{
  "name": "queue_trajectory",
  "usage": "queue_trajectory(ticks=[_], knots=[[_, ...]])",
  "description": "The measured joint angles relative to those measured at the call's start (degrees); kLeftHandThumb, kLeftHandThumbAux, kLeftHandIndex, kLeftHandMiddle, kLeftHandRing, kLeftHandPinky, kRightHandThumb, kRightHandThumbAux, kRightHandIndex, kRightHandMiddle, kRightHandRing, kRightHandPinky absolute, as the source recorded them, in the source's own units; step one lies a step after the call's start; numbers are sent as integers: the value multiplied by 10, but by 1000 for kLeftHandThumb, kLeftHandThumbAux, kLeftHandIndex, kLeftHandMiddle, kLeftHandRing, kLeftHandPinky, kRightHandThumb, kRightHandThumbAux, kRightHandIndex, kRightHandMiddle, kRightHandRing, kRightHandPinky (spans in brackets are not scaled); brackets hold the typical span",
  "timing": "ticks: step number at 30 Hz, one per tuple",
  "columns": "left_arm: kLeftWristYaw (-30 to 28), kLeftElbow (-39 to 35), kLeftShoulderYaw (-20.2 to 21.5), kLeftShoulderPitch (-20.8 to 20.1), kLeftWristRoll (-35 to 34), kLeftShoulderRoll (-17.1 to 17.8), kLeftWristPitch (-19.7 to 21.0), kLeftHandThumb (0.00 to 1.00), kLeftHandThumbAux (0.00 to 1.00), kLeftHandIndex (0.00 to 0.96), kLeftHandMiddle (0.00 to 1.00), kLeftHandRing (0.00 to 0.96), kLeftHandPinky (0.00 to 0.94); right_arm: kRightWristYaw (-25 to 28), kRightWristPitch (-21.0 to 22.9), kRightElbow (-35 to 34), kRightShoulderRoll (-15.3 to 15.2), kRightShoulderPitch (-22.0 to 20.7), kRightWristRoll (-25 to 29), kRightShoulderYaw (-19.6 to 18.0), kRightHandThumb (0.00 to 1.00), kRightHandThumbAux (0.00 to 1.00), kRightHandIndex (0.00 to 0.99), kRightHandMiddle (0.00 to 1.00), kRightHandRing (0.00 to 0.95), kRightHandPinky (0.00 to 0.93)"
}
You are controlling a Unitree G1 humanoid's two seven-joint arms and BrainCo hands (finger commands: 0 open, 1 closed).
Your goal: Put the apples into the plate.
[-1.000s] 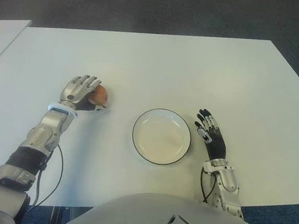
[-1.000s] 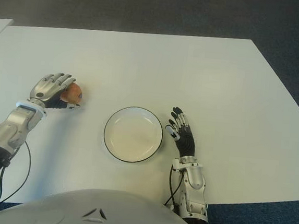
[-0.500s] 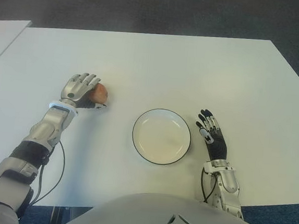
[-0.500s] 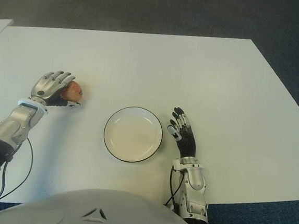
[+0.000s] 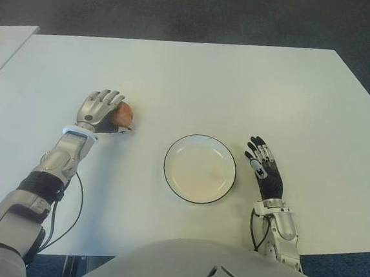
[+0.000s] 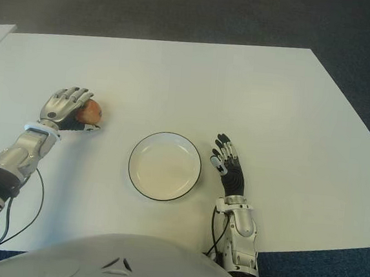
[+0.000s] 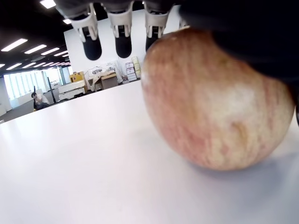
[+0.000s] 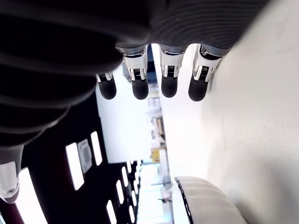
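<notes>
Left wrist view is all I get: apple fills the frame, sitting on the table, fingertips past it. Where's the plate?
Observer: The plate is to the robot's right of the apple and nearer the torso. It is empty.
Operator: How is the hand placed on it?
Observer: The left hand covers the apple's left side, so the apple faces the plate.
Operator: More apples?
Observer: Only this one shows on the table.
Operator: Right hand?
Observer: The right hand shows just right of the plate, fingers open, holding nothing.
</notes>
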Motion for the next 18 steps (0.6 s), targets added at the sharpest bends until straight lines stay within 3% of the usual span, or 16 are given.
queue_trajectory(ticks=[8, 10, 14, 18], knots=[[8, 9, -10, -3, -10, -2, 1, 286, 382, 11, 0, 0, 24, -1, 0, -6, -1, 5, -2, -1, 113, 520, 0, 0, 0, 0], [7, 9, -10, -3, -13, -3, 3, 316, 392, 72, 52, 41, 83, 0, 0, -6, -1, 6, -1, -2, 113, 521, 0, 0, 0, 0], [8, 9, -10, -2, -26, -8, 4, 430, 431, 245, 276, 237, 261, 1, 0, -7, 0, 7, 4, -2, 114, 523, 0, 0, 0, 0], [17, 27, -12, -9, -37, -16, 3, 540, 505, 373, 425, 385, 371, 6, 3, -7, 0, 8, 16, -3, 113, 523, 0, 0, 0, 0]])
